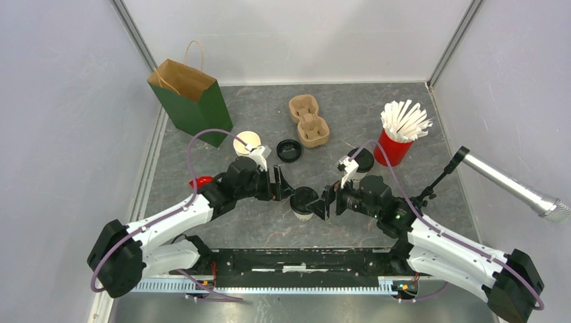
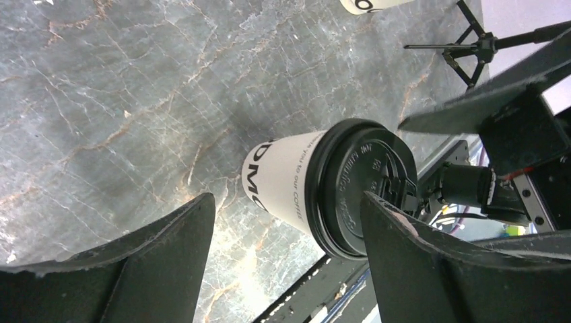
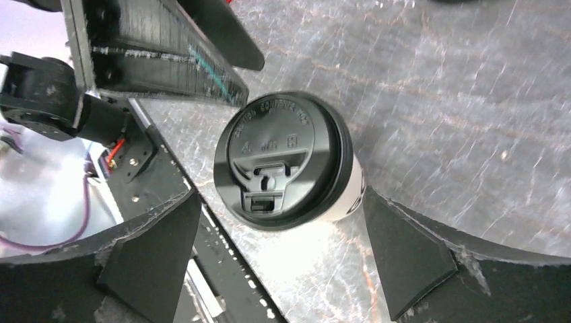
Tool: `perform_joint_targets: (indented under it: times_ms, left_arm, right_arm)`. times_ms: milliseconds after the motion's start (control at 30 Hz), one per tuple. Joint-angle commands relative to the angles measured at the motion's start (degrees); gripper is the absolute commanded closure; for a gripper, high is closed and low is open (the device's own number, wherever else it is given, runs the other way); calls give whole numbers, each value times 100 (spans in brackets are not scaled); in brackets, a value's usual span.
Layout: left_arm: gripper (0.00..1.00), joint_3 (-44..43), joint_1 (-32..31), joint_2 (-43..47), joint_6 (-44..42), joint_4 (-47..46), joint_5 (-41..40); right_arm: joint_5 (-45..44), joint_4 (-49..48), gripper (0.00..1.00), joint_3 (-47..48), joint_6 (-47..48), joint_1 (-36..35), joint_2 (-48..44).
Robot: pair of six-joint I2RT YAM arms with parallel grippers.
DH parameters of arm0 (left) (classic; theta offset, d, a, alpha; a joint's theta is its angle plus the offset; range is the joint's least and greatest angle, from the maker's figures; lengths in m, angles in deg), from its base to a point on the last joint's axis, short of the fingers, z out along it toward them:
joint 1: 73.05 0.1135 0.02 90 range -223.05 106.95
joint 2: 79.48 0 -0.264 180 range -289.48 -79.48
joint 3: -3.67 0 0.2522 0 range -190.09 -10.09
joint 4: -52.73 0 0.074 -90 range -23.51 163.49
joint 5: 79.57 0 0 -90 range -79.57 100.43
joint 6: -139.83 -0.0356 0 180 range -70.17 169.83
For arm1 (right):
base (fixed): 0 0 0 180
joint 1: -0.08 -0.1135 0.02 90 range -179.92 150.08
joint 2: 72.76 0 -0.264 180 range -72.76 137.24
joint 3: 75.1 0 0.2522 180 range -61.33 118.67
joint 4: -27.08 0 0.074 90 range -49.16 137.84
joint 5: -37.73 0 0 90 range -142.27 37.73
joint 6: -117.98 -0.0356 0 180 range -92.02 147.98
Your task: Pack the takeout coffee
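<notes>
White walls close in a grey marbled table (image 1: pixel 377 108). Near the middle of its front edge stands the takeout coffee (image 1: pixel 303 202), an upright white paper cup with dark lettering and a round black plastic lid. Both arms meet at it. The left gripper (image 2: pixel 286 202) is spread wide, with the cup standing in the gap just past its fingertips. The right gripper (image 3: pixel 279 195) is spread just as wide from the other side, and the lid fills the space between its fingers. Whether any finger touches the cup cannot be told. At the rear left stands a green and brown paper bag (image 1: pixel 190 101) with its mouth open. A brown cardboard cup carrier (image 1: pixel 308 120) lies toward the rear centre, and a red cup of white straws (image 1: pixel 398 134) stands to its right. A loose black lid (image 1: pixel 289 150) lies between the carrier and the arms.
</notes>
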Motion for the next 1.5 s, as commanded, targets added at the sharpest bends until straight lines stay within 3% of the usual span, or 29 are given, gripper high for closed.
perform_joint_targets:
  times_ms: [0,233,567,1067,1167,1300,1467]
  left_arm:
    - [17,-287,169,-261,-542,-73,390]
    - [26,-197,193,-618,-398,-625,809]
    - [46,61,186,-289,159,-355,777]
    - [55,398,68,-220,711,-768,758]
    - [52,459,37,-54,773,-768,707]
    - [34,425,37,227,706,-641,375]
    - [21,199,55,272,250,-539,115]
  right_arm:
    - [-17,-307,2,-436,-1131,7,-512]
    - [37,-1149,7,-1018,-2019,3,-609]
    - [27,-1454,13,-981,-2174,2,-242]
    - [-153,-1507,18,-935,-1951,3,207]
    - [-110,-1599,20,-940,-1925,3,273]
    - [-90,-1614,18,-933,-1914,3,268]
    - [-106,-1578,12,-924,-1988,4,191]
